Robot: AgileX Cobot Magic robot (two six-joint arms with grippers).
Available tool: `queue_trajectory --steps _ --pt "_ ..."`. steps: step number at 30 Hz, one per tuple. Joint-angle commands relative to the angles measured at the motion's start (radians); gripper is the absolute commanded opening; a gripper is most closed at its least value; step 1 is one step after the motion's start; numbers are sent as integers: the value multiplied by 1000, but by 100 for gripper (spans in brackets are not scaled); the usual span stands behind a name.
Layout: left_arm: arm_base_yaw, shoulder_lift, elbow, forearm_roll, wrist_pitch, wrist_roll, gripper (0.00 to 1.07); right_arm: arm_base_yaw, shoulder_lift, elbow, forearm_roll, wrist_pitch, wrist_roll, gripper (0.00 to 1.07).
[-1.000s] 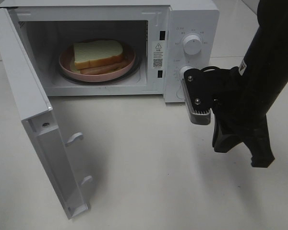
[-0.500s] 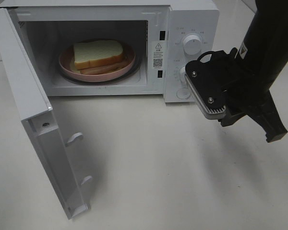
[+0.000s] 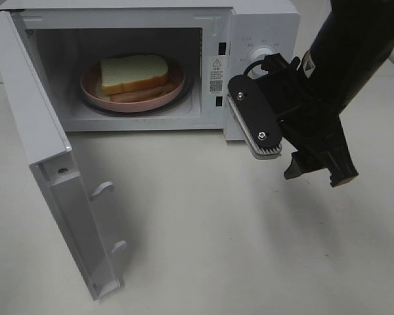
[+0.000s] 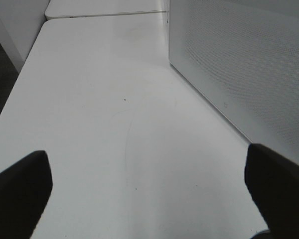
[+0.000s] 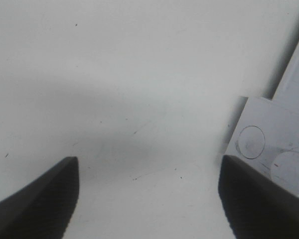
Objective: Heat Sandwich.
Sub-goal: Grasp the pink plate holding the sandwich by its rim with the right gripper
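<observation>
The sandwich [image 3: 134, 73] is seen lying on a round pink plate [image 3: 90, 93] inside the cavity of a white microwave [image 3: 262, 16]. The microwave's door [image 3: 33, 125] is swung wide open toward the left of the high view. The top slice of pale bread is laid flat, and orange-brown filling is shown along its front edge.

The right gripper [image 3: 317, 174] is held outside the oven, in front of the control panel [image 3: 279, 33], with its fingers pointed down toward the table [image 3: 203, 223]. The sandwich is placed well apart from it, to the left and farther back in the high view, with the cavity's right wall between them. In the right wrist view the right gripper [image 5: 148, 199] is shown with its jaws spread wide, and only bare tabletop is seen between them. A corner of the panel, with a round button [image 5: 251, 142], is seen to one side.

In the left wrist view the left gripper [image 4: 149, 189] is likewise shown released, its jaws wide over bare table. A white perforated panel [image 4: 239, 64] stands beside it. The sandwich is shown only in the high view.
</observation>
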Motion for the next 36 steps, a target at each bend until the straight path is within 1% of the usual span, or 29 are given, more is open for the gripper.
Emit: queue_trajectory --steps 1,9,13,17,23,31,35,36 --pt "3 -17 2 -7 -8 0 98 5 -6 -2 13 -25 62 88" --pt "3 -17 2 -7 -8 0 98 5 9 -10 24 -65 62 87" --pt "3 -17 2 -7 -8 0 98 14 33 -45 30 -88 45 87" --pt "3 -17 2 -7 -8 0 98 17 88 -116 33 -89 27 86" --pt "3 -17 2 -7 -8 0 98 36 145 -173 50 -132 19 86" --pt "3 -17 2 -7 -8 0 98 36 212 -239 50 -179 -49 86" --pt "3 -17 2 -7 -8 0 98 47 289 -316 54 -191 -60 85" --pt "3 -17 2 -7 -8 0 98 47 289 -316 54 -191 -60 85"
